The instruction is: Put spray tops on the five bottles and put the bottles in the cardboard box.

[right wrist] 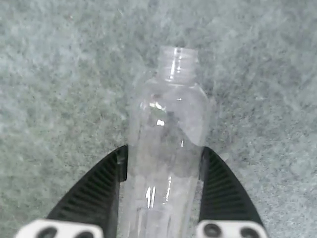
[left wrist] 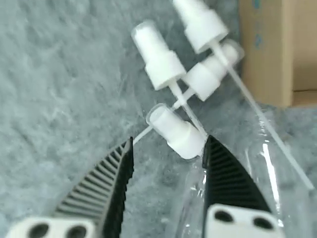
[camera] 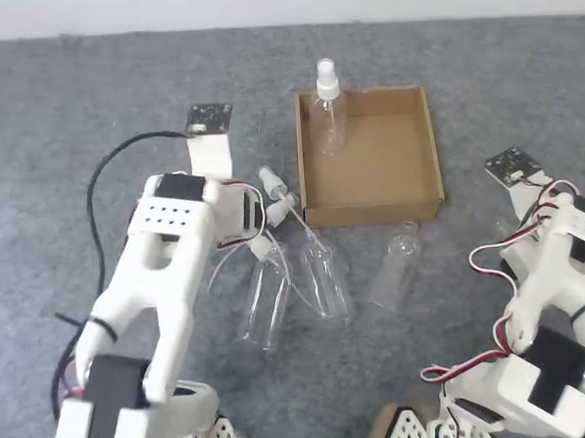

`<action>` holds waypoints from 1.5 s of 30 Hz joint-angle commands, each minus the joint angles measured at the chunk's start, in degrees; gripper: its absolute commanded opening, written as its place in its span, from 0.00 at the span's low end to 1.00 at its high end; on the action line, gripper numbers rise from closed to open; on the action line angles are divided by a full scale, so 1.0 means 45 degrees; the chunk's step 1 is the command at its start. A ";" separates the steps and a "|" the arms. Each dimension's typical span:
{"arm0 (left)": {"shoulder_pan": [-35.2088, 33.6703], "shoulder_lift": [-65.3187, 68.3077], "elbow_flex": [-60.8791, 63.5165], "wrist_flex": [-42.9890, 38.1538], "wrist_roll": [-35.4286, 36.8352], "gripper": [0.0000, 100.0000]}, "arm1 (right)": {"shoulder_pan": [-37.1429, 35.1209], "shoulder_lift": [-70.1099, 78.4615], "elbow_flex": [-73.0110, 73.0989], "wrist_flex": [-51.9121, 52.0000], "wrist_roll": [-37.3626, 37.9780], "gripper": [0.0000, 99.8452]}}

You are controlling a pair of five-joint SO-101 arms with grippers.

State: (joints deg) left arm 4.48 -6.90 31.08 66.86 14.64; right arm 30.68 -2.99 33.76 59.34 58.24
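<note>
Four white spray tops lie loose on the grey carpet left of the cardboard box (camera: 371, 213). My left gripper (left wrist: 168, 144) is open and straddles the nearest spray top (left wrist: 176, 131), which lies by the neck of a lying clear bottle (camera: 263, 304). The other three tops (left wrist: 158, 59) (left wrist: 210, 77) lie just beyond it. Two more clear bottles (camera: 325, 276) (camera: 398, 263) lie in front of the box. A capped bottle (camera: 328, 109) stands in the box's back left corner. My right gripper (right wrist: 163, 148) is part open around an uncapped clear bottle (right wrist: 168, 114) on the carpet.
The box's cardboard wall (left wrist: 272, 49) stands close beyond the spray tops. Thin dip tubes (left wrist: 257, 109) from the tops cross over the lying bottles. A black cable (camera: 100, 190) loops on the carpet left of the left arm. Open carpet lies between the box and the right arm.
</note>
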 commanded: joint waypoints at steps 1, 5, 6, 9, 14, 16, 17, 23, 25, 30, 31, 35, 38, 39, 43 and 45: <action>0.0137 0.0449 -0.0557 -0.0215 0.0234 0.21 | 0.0166 0.0283 0.0410 -0.0088 0.0137 0.11; 0.0020 0.1348 -0.0557 -0.0606 0.0234 0.21 | 0.0147 0.0283 0.0410 -0.0088 0.0137 0.11; -0.0039 0.1524 -0.0557 -0.0723 0.0234 0.21 | 0.0127 0.0283 0.0410 -0.0088 0.0137 0.11; -0.0059 0.2071 -0.0557 -0.1055 0.0195 0.19 | 0.0147 0.0283 0.0410 -0.0088 0.0137 0.11; -0.0078 0.2755 -0.0557 -0.1875 0.0195 0.10 | 0.0186 0.0283 0.0430 -0.0088 0.0137 0.11; -0.0059 0.2950 -0.0576 -0.1915 0.0176 0.09 | 0.0186 0.0283 0.0430 -0.0088 0.0137 0.11; -0.0059 0.2950 -0.0576 -0.1915 0.0156 0.09 | 0.0186 0.0283 0.0430 -0.0088 0.0137 0.11; -0.0742 0.2579 -0.0987 -0.2012 -0.1368 0.09 | 0.0186 0.0283 0.0430 -0.0088 0.0137 0.11; -0.1192 0.2501 -0.1397 -0.1993 -0.1680 0.09 | 0.0186 0.0283 0.0430 -0.0088 0.0137 0.11; -0.1895 0.2520 -0.2628 -0.1934 -0.3282 0.09 | 0.0186 0.0283 0.0449 -0.0088 0.0117 0.11; -0.2012 0.2462 -0.2803 -0.1875 -0.3341 0.09 | 0.0186 0.0283 0.0449 -0.0088 0.0117 0.11; -0.2676 0.1817 -0.4269 -0.0352 -0.3399 0.09 | 0.0186 0.0283 0.0684 -0.0088 0.0117 0.11; -0.3165 0.0821 -0.5421 0.1211 -0.4317 0.09 | 0.0186 0.0283 0.0703 -0.0088 0.0137 0.11; -0.3341 0.0449 -0.5753 0.1719 -0.4630 0.09 | 0.0186 0.0283 0.0703 -0.0088 0.0137 0.11; -0.4376 -0.1094 -0.6515 0.3302 -0.5411 0.09 | 0.0127 0.0283 0.0703 -0.0088 0.0137 0.11; -0.5021 -0.1661 -0.6672 0.3907 -0.6134 0.09 | 0.0127 0.0283 0.0703 -0.0088 0.0137 0.11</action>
State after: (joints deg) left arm -14.95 -8.13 4.62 80.57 -9.27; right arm 30.68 -3.08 34.20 59.34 58.24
